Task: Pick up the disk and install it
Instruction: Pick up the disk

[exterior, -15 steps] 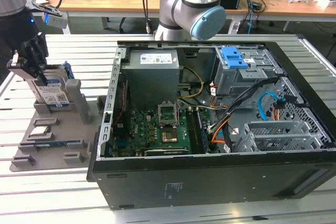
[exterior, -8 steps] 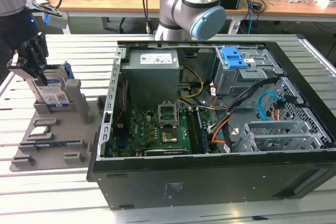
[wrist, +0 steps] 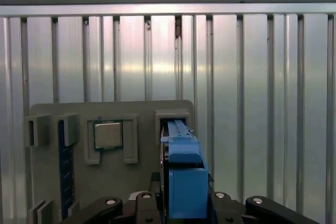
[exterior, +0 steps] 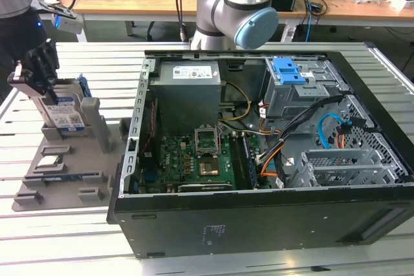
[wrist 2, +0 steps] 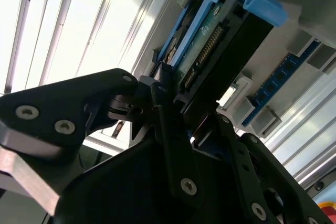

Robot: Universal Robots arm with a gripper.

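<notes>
Pincer (exterior: pixel 40 85): clamped on the disk's (exterior: pixel 66 116) upper edge.
Arm (exterior: pixel 233 4): wrist pointed down over the grey holder (exterior: pixel 71 159).
Disk: upright in the holder's slot.

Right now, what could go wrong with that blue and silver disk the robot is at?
1. The disk stands upright in a slot of the grey holder, with the tool at its top edge. Pulled up crooked, it might jam or drag the holder along.
2. Loose cables cross the inside of the open computer case. The disk could snag on them going in.
</notes>
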